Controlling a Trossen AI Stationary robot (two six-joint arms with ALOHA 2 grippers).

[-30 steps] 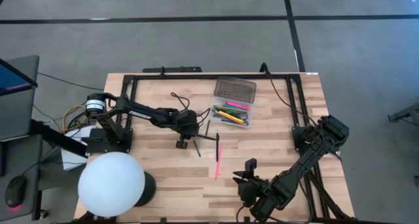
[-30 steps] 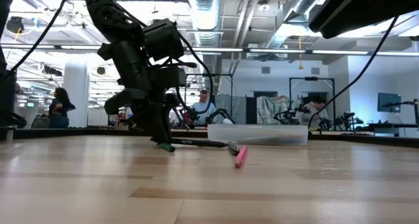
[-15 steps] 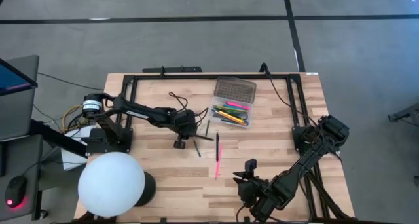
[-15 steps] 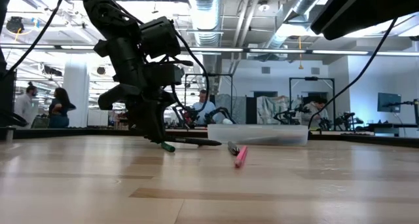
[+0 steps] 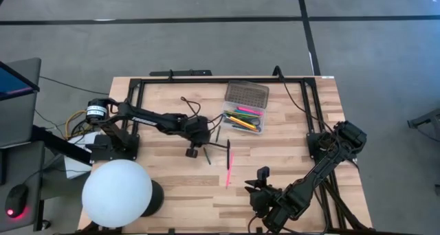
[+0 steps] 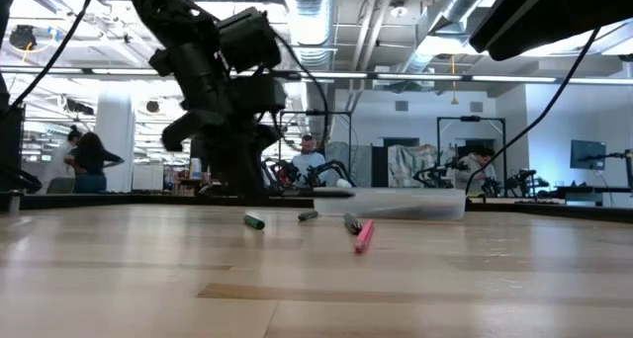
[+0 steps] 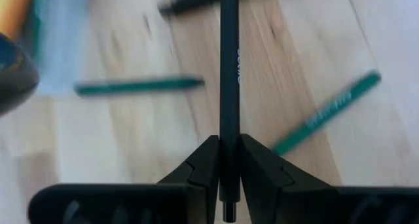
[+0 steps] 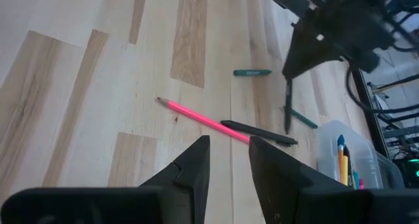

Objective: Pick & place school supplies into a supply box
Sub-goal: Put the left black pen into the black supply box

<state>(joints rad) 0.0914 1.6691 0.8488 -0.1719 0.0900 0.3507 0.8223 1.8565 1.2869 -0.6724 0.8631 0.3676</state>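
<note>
My left gripper [image 7: 228,160] is shut on a black pen [image 7: 228,67] above the middle of the table, left of the supply box [image 5: 243,118]. The box is translucent and holds yellow, pink and blue pens; its dotted lid [image 5: 246,93] lies flat behind it. On the wood lie two green pencils [image 7: 137,86] [image 7: 327,111], a pink pencil [image 8: 203,119] and a second black pen [image 8: 258,130] whose end rests across the pink one. My right gripper [image 8: 229,160] is open, low near the table's near edge, apart from all of them. My left gripper pinches the black pen between its two fingers close to one end [image 7: 228,185]. The fingers come from above, pointing down, and grip across the pen. The pen sticks out to the right from them, near level and lifted clear of the table [image 8: 287,109].
A white globe lamp [image 5: 117,192] stands at the near left corner. A black frame [image 5: 206,80] runs along the far edge and both sides. Bare wood lies between the pink pencil and my right gripper [image 5: 262,174]. People move about in the room beyond the table.
My left gripper was down at the table with the black pen lying flat beside it. It has since risen, taking the pen up with it. The pen has stayed near level. The two green pencils have stayed on the wood.
</note>
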